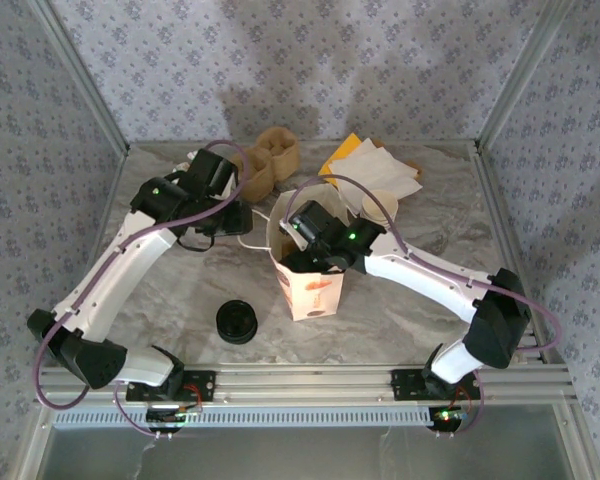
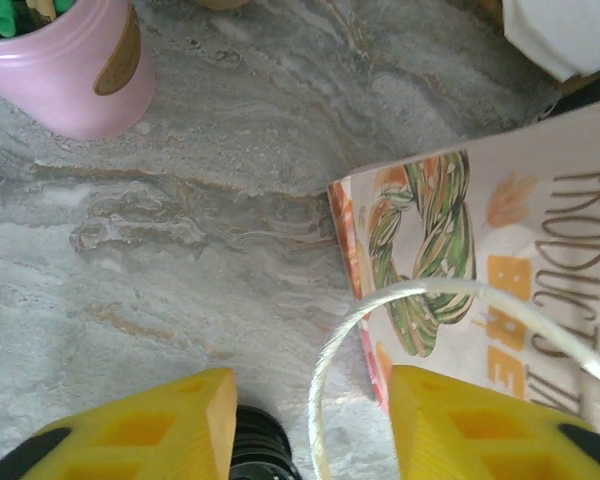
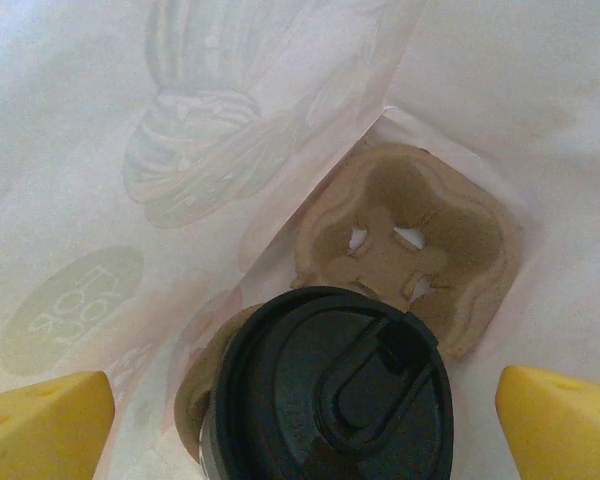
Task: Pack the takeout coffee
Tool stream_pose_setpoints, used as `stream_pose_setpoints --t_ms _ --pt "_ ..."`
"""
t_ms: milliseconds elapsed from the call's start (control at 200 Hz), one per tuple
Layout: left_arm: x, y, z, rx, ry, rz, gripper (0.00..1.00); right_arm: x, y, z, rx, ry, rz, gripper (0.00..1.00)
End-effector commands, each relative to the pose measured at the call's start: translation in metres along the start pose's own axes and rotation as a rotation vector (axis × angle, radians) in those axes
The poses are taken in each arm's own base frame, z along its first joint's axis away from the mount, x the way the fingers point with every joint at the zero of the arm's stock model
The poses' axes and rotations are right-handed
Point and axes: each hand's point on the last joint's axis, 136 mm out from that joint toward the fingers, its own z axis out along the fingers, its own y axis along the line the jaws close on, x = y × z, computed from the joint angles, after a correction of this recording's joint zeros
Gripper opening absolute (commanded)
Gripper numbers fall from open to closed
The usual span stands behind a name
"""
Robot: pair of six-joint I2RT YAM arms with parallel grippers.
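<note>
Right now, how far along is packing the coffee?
Done, it seems: the takeout coffee sits lidded in the cup carrier at the bottom of the paper bag. In hand: nothing gripped; the right claw stands open either side of the cup, the left claw open beside the bag's cord handle. Left: draw the right claw up out of the bag.

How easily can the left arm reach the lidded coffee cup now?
Probably not: the coffee cup sits in the paper bag, the open right gripper occupies the bag's mouth above it, and the left gripper is outside, beside the bag.
</note>
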Motion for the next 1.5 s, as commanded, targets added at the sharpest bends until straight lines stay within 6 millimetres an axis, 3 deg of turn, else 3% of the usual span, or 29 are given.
stream_pose_setpoints --t_ms 0,390,565,779,1044,1279,1494 --pt "-0.008 -0.003 -0.026 0.040 -0.057 -0.013 0.55 -0.008 -0.003 -0.009 0.016 -0.012 0.020 1.00" --pt "-0.008 -0.001 -0.043 0.062 -0.081 -0.019 0.88 -0.008 -0.006 -0.011 0.030 -0.006 0.024 1.00" --pt "-0.007 -0.005 -0.058 0.087 -0.082 -0.008 0.96 -0.007 -0.006 -0.010 0.033 0.002 0.027 1.00" --pt "0.008 -0.013 -0.060 0.145 -0.023 -0.020 0.91 -0.008 -0.006 -0.009 0.034 0.004 0.030 1.00" --pt "0.038 -0.035 -0.038 0.270 0.103 -0.053 0.81 -0.008 -0.007 -0.007 0.034 0.003 0.034 1.00" --pt "0.040 -0.053 -0.025 0.330 0.127 -0.092 0.76 -0.011 -0.006 -0.008 0.036 -0.004 0.035 1.00" --pt "0.041 -0.053 -0.017 0.323 0.130 -0.096 0.69 -0.010 -0.006 -0.007 0.036 -0.004 0.039 1.00"
